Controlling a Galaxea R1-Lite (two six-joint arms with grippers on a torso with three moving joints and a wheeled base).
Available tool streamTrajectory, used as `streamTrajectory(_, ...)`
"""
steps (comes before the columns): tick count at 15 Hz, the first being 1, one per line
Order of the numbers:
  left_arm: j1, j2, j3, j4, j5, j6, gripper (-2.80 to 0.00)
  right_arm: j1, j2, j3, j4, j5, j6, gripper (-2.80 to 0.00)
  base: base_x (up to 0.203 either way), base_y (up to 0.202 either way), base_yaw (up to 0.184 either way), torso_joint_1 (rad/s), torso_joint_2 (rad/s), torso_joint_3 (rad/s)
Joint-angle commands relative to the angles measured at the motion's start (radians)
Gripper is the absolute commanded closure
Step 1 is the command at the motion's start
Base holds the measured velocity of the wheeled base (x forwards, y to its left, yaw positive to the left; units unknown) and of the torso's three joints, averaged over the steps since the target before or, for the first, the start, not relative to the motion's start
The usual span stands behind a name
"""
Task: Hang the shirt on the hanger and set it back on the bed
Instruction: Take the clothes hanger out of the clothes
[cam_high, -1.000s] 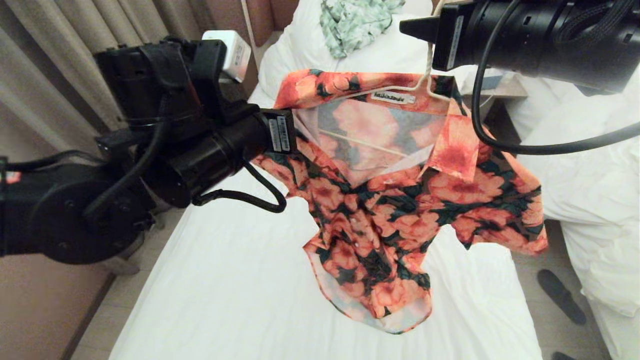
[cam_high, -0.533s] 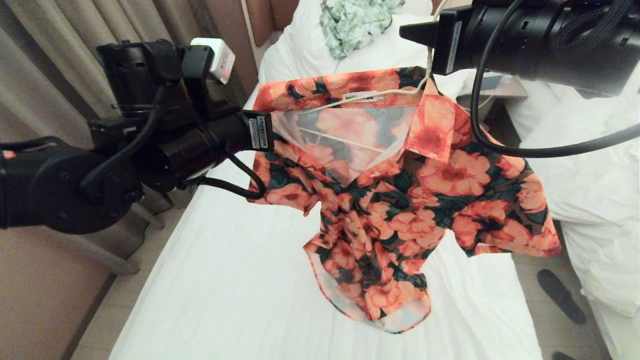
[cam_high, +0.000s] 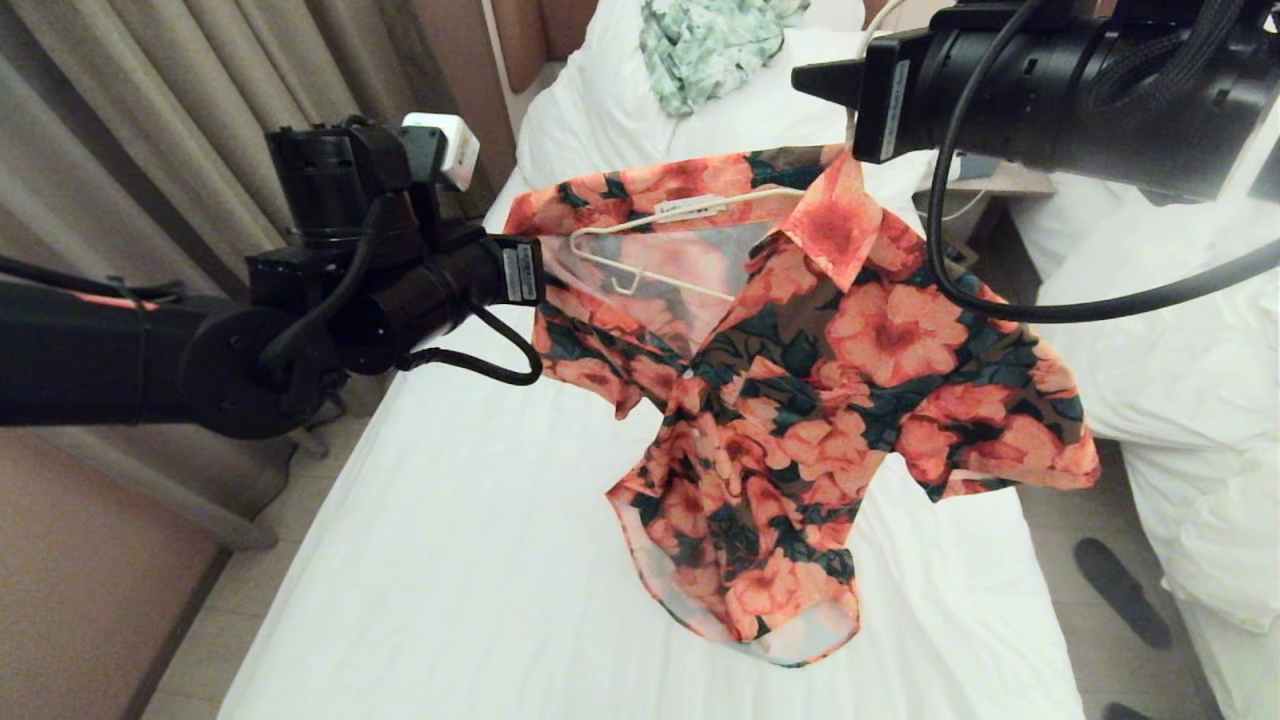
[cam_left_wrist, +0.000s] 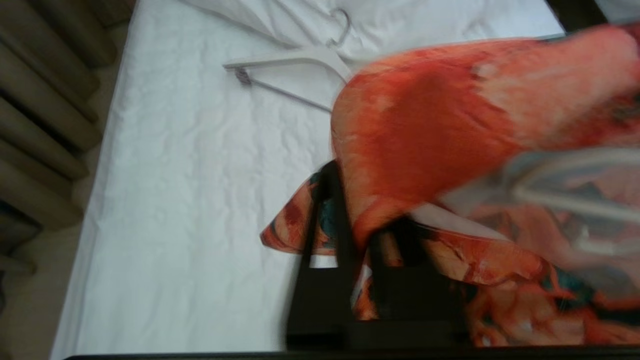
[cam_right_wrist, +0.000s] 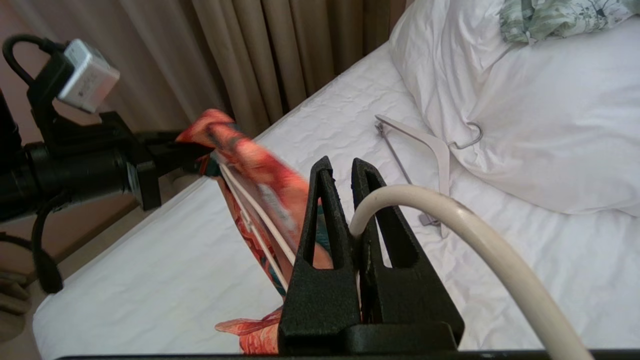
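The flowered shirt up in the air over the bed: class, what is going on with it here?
The robot is hanging the shirt on the hanger, lifted above the bed. The right gripper is shut on the hanger's hook and carries it. The left gripper has shirt cloth between its fingers at the shoulder near the hanger's end. The hem touches the sheet. A second hanger lies by the pillow.

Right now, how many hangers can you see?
2. The thin hanger is inside the shirt, held up by the right gripper. The thicker white hanger lies on the bed beside the pillow.
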Motion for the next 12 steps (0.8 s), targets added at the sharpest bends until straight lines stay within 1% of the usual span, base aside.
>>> streamTrajectory(1,0.000,0.006,0.014,-0.032,0.001,0.005,-2.80,0.000,0.005,0.000,-0.002,0.001,-0.001,0.00,0.000,0.000,0.000,0.000,0.00,0.000)
streamTrajectory(5,0.005,-0.012,0.002,-0.029,0.004,0.003,-2.80,0.000,0.012,0.000,-0.002,0.001,-0.001,0.00,0.000,0.000,0.000,0.000,0.00,0.000)
streamTrajectory(7,0.025,-0.046,0.004,-0.030,0.000,-0.002,-2.80,0.000,0.029,0.000,-0.003,0.000,-0.002,0.00,0.000,0.000,0.000,0.000,0.00,0.000)
streamTrajectory(9,0.028,-0.063,0.019,-0.027,-0.026,-0.015,-2.80,0.000,0.044,0.000,-0.003,-0.002,-0.004,0.00,0.000,0.000,0.000,0.000,0.00,0.000)
streamTrajectory(11,0.040,-0.061,0.017,-0.029,-0.029,-0.016,-2.80,0.000,0.053,0.000,-0.011,-0.002,-0.004,0.00,0.000,0.000,0.000,0.000,0.00,0.000)
streamTrajectory(12,0.052,-0.058,0.016,-0.032,-0.030,-0.015,0.00,0.000,0.060,0.000,-0.015,-0.002,-0.004,0.00,0.000,0.000,0.000,0.000,0.00,0.000)
